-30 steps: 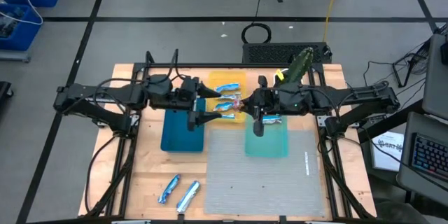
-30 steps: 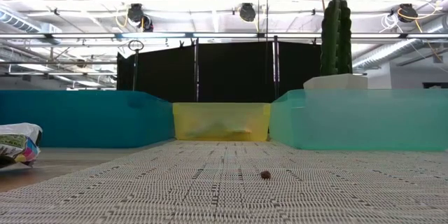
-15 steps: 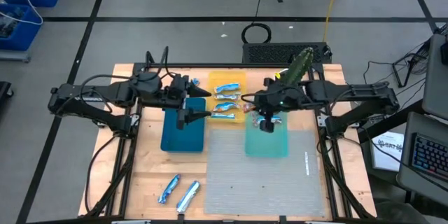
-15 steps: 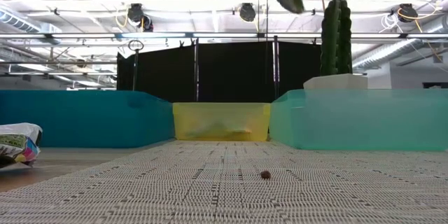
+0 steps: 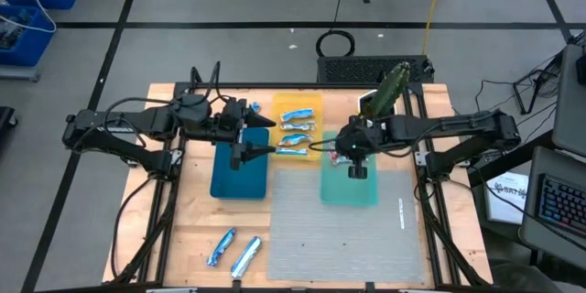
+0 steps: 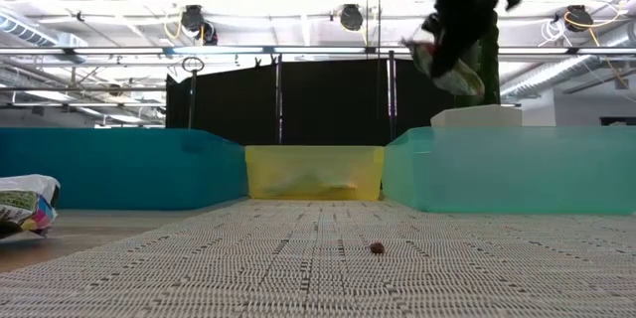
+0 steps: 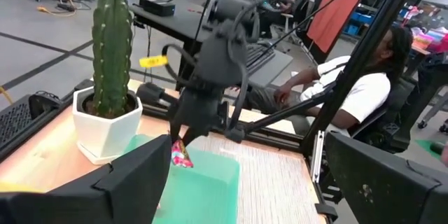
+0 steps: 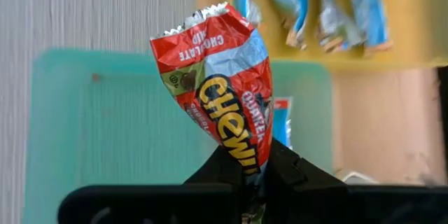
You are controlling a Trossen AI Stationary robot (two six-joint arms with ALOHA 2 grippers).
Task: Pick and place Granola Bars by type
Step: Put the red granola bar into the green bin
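- High view: a pale wooden tabletop [image 5: 183, 229] carries a grey woven mat [image 5: 343, 238] at the front and three trays side by side behind it: a blue tray [image 5: 240, 179], a yellow tray [image 5: 302, 110] and a teal tray [image 5: 348, 188].
- Several blue-and-white granola bars [image 5: 295, 130] lie in the yellow tray; two more bars [image 5: 234, 253] lie on bare wood at the front left of the tabletop, well apart from the trays.
- A potted cactus [image 5: 392, 84] stands at the back right corner, near the teal tray.
- Low view: the mat fills the foreground, with a small dark crumb [image 6: 377, 248] on it; the three tray walls stand behind, and a ceiling with lamps and pipes shows beyond.
- Left wrist view: a person in a white shirt [image 7: 336, 87] sits beyond the tabletop, among desks and screens.
- The right arm reaches in from the right, its right end effector [image 5: 355, 157] above the back part of the teal tray and clear of it.
- Right wrist view: its fingers are clenched on a red-wrapped bar [image 8: 220, 87], which sticks up from between them over the teal tray.
- The left arm reaches in from the left; the left end effector [image 5: 252, 143] hangs over the blue tray's back right part, fingers spread wide and holding nothing.
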